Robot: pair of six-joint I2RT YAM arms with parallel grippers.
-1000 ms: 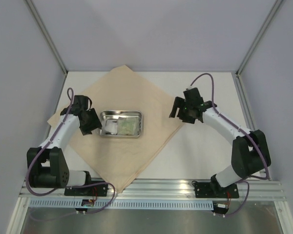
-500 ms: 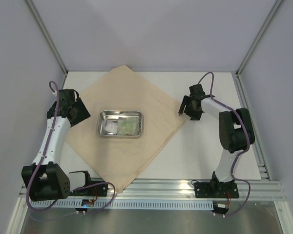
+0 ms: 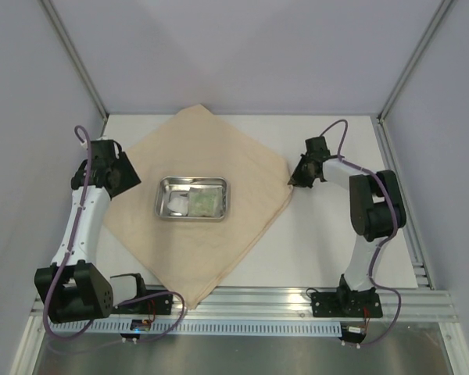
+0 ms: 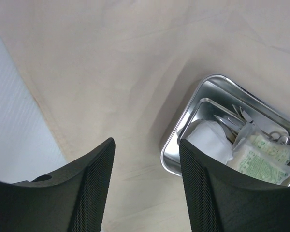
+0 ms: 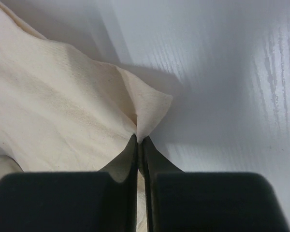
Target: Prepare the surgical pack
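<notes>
Now the right claw (image 5: 137,141) is clamped on the right corner of the cloth (image 3: 219,148); the left claw (image 4: 145,145) hangs apart above the left corner. The cloth lies on the worktop (image 3: 328,234), with the tray (image 3: 191,198) in the middle. Next, probably, the right claw opens again.

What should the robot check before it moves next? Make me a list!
1. The right fingers pinch the cloth's right corner: ok, shut on it.
2. The left fingers hold the cloth too: not ok, they are open above its left side, holding nothing.
3. The tray sits mid-cloth: ok.
4. The white pad and green packets lie inside the tray: ok.
5. The pinch is strong enough for lifting: cannot tell.
</notes>
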